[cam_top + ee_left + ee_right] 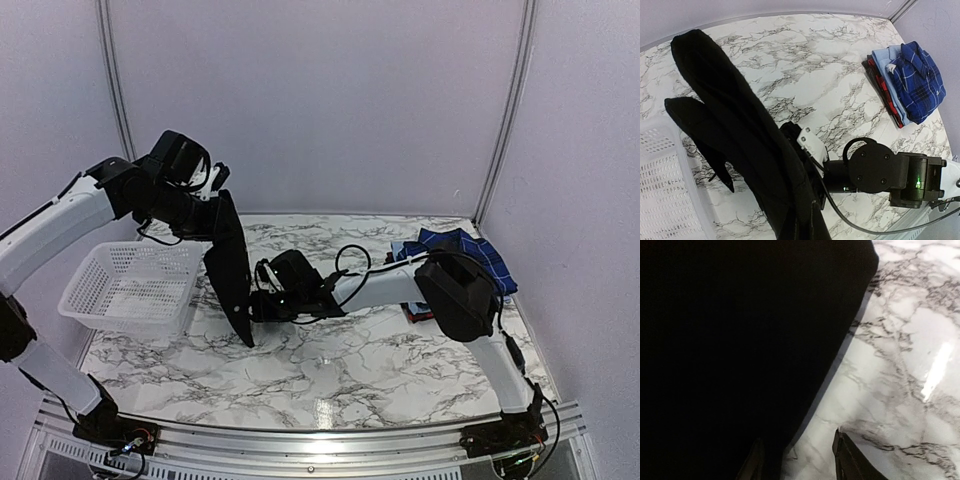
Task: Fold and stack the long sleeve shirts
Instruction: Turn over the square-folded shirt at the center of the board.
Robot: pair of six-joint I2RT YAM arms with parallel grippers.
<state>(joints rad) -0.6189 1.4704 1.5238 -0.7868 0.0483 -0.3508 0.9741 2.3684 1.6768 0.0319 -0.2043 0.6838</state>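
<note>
Black shirt (232, 275) is hanging as a long, narrow, dark drape from the left gripper (214, 196), which is pinching its top high above the table (340, 375). Its lower tip is reaching down just right of the white basket (95, 290). Bare marble is lying open near and to the right. At the cloth's right edge the right gripper (797, 437) is standing with fingers apart, marble showing between them. Folded shirts (470, 258), blue plaid on top, are sitting far right, well apart.

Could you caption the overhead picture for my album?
Left tool holds a black shirt hanging over the marble table, right tool beside it, folded shirts stacked far right.
</note>
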